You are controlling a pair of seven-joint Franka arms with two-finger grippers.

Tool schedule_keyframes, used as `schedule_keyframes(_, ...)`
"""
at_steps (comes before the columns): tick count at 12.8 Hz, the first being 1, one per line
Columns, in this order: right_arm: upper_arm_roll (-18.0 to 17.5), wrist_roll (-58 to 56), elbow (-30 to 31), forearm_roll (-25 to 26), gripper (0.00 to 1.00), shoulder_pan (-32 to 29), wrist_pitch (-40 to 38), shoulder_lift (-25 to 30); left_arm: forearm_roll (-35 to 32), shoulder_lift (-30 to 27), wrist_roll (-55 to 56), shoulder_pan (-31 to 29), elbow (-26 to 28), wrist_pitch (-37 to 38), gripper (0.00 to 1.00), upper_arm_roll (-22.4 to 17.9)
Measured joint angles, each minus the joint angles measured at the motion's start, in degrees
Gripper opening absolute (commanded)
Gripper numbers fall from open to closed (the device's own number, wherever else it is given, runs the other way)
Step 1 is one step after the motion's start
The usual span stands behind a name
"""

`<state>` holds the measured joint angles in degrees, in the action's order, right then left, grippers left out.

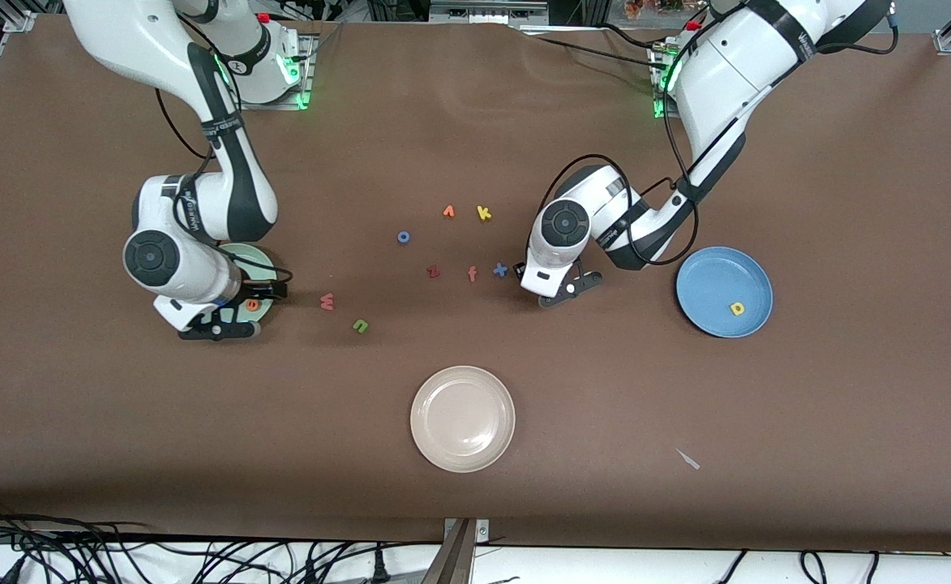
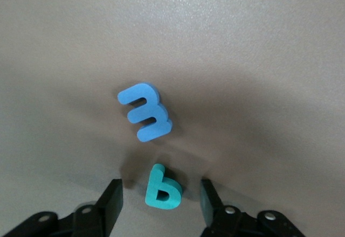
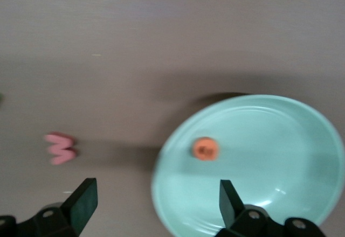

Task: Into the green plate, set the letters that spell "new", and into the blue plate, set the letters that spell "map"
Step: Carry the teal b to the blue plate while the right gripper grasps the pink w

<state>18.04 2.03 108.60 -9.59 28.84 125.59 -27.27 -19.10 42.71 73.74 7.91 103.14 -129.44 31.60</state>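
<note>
Here, the left gripper (image 2: 159,199) hangs low over the brown counter (image 1: 686,454), jaws apart, straddling the teal p (image 2: 163,189) without touching it; the light blue m (image 2: 145,111) lies just beside. For a clean pick, it should centre on the p alone and clench gently. The right gripper (image 3: 156,204) stands released over the green plate (image 3: 291,194), where the orange e (image 3: 205,148) rests. The yellow a (image 1: 737,308) lies in the blue plate (image 1: 706,280). The pink w (image 1: 327,302) and green n (image 1: 360,326) wait nearby. No readable writing besides the letters.
</note>
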Motion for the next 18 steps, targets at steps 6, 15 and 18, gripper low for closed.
schedule_keyframes(6,-3.9,0.2,-2.1,-3.9,1.0,0.3,0.1,-1.8,0.0,-0.1,0.0,0.0,0.0,0.1,0.04,0.2)
schedule_keyframes(15,-4.5,4.7,-4.1,-7.6,0.9,4.2,6.1,-7.7,2.0,-11.6,-8.0,-9.5,-2.2,14.3,0.01,4.4)
schedule_keyframes(18,-4.3,4.7,-4.1,-7.6,0.82,4.3,6.5,-8.7,3.4,-17.4,-23.3,-20.6,-2.1,26.0,0.01,6.7)
